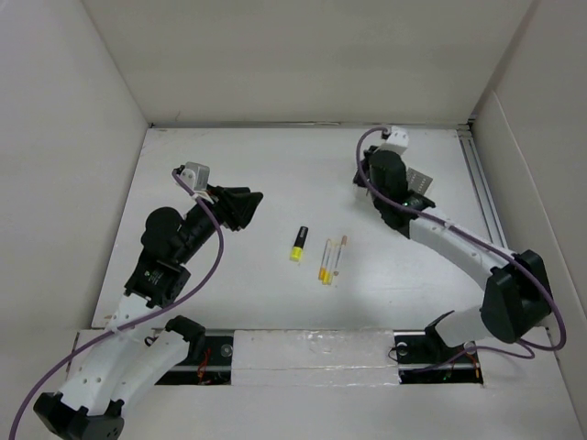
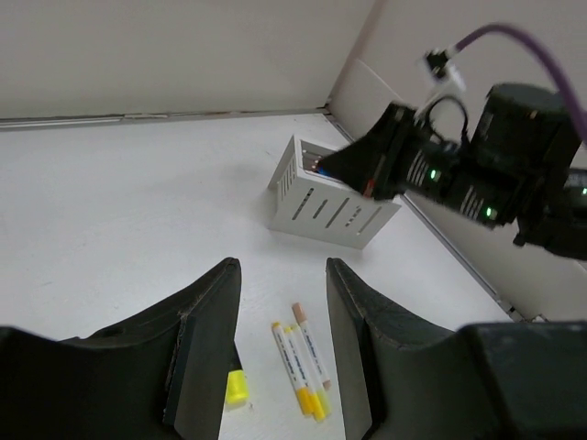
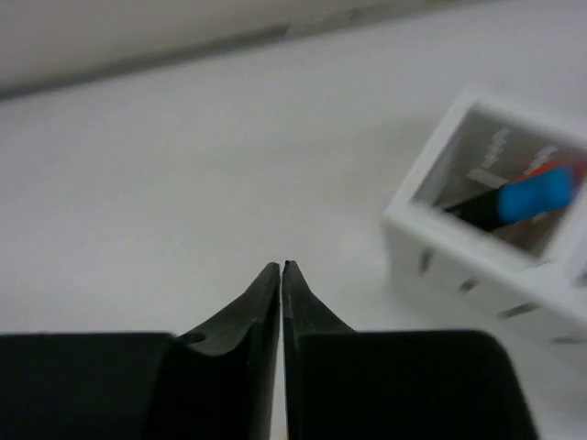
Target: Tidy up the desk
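Desk (image 1: 275,174): matte white, filling the view under both arms, with upright wall panels (image 1: 303,55) on three sides. The metal rail (image 1: 483,197) runs along the edge beyond the right fingers. Bare surface lies ahead of and to the left of both sets of fingers; the widest open stretch is between the two arms and the back wall.

Left fingers (image 2: 209,312): partly open, nothing between them, hanging above the desk.

Right fingers (image 3: 268,291): pressed together tip to tip, holding nothing, above bare desk.

Organizer box (image 2: 326,206): white, slotted sides, open top. It sits well ahead of the left fingers, and ahead and to the right of the right fingertips. From above, the right arm covers most of it. Inside is a blue piece (image 3: 532,194) with a red edge and something dark beside it; blur prevents naming them.

Thin pens (image 2: 293,360): yellow ends, lying side by side on the desk just past the gap between the left fingers. The count is unclear.

Black-and-yellow marker (image 1: 299,244): just beside the pens. In the left wrist view only its yellow end shows; the rest is hidden by a finger.
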Robot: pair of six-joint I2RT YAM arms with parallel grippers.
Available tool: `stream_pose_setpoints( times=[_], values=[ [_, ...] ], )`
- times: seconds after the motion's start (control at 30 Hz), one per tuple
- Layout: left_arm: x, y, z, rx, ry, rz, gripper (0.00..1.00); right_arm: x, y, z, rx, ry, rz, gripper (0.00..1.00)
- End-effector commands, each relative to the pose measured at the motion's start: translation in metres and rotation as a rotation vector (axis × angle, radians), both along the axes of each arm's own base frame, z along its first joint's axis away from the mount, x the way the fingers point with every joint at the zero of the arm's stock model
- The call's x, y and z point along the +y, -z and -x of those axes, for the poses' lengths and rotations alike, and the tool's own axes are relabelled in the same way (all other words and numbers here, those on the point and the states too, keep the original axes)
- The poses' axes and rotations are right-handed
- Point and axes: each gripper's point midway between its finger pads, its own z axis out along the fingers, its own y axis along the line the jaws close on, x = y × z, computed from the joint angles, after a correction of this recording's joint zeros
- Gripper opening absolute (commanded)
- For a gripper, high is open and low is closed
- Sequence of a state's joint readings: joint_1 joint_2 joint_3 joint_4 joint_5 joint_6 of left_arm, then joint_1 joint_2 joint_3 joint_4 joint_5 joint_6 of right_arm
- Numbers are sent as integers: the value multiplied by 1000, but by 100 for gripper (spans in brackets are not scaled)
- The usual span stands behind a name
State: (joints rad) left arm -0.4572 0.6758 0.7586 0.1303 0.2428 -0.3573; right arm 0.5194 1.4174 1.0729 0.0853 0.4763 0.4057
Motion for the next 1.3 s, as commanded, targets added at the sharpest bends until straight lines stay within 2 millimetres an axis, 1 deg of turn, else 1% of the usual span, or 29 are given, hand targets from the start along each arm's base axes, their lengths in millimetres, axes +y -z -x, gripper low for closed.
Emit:
stream_pose_setpoints(
  times=[0.0, 0.03, 0.07, 0.1, 0.13, 0.17, 0.2, 0.23, 0.27, 0.3, 0.4, 0.43, 0.5, 0.57, 0.6, 0.63, 0.67, 0.7, 0.8, 0.87, 0.9, 0.97, 1.0, 1.07, 1.1, 1.13, 1.2, 1.27],
  values=[
    [3, -15, 1, -51, -15, 21, 38, 65, 47, 38, 113, -238, -7, 11],
    [2, -13, -1, -44, -15, 15, 38, 87, 56, 53, 141, -313, -7, 21],
    [1, -12, -1, -39, -9, 14, 38, 97, 69, 60, 173, -341, 10, 33],
    [1, -12, 0, -41, -4, 14, 38, 106, 79, 68, 199, -370, 24, 54],
    [1, -14, 2, -47, -2, 19, 38, 123, 88, 82, 227, -427, 39, 61],
    [2, -15, 2, -51, -7, 20, 38, 128, 97, 88, 248, -435, 57, 68],
    [3, -16, 2, -55, -10, 22, 38, 134, 112, 92, 281, -438, 79, 76],
    [2, -13, -1, -43, -13, 15, 38, 152, 120, 102, 304, -479, 84, 80],
    [2, -13, -1, -44, -12, 15, 38, 152, 120, 102, 305, -480, 85, 80],
    [1, -12, -1, -40, -9, 13, 38, 155, 136, 109, 349, -489, 114, 82],
    [2, -15, 3, -53, -4, 20, 38, 168, 146, 115, 359, -502, 127, 82],
    [3, -16, 3, -58, -9, 22, 38, 167, 153, 112, 373, -477, 131, 82],
    [3, -16, 1, -53, -14, 18, 38, 170, 155, 109, 376, -467, 131, 82],
    [1, -14, 2, -49, 0, 16, 38, 170, 167, 106, 393, -450, 152, 81],
    [1, -14, 3, -50, 0, 19, 38, 174, 165, 101, 384, -445, 153, 81],
    [2, -16, 5, -59, 2, 23, 38, 171, 169, 98, 392, -423, 167, 80],
    [3, -17, 4, -62, -7, 24, 38, 171, 181, 97, 414, -412, 184, 79],
    [3, -16, 3, -58, -10, 22, 38, 174, 180, 94, 412, -407, 182, 79],
    [1, -14, 3, -50, -1, 17, 39, 178, 194, 91, 433, -400, 188, 76],
    [2, -18, 6, -64, 2, 25, 38, 180, 199, 87, 432, -390, 192, 74],
    [3, -18, 6, -66, 0, 25, 38, 181, 206, 86, 441, -388, 200, 70],
    [3, -17, 4, -60, -8, 21, 39, 183, 207, 87, 450, -380, 214, 69],
    [2, -14, 2, -49, -6, 15, 39, 180, 213, 88, 463, -370, 233, 68],
    [2, -17, 5, -61, 2, 20, 38, 183, 213, 89, 450, -359, 260, 64],
    [2, -18, 5, -66, 2, 23, 39, 180, 219, 90, 464, -350, 278, 58],
    [2, -18, 5, -66, 0, 23, 39, 177, 220, 89, 466, -340, 287, 53],
    [2, -16, 2, -55, -3, 18, 39, 184, 222, 97, 469, -361, 299, 41],
    [1, -14, 3, -51, 3, 15, 39, 185, 223, 99, 463, -358, 314, 36]
  ],
)
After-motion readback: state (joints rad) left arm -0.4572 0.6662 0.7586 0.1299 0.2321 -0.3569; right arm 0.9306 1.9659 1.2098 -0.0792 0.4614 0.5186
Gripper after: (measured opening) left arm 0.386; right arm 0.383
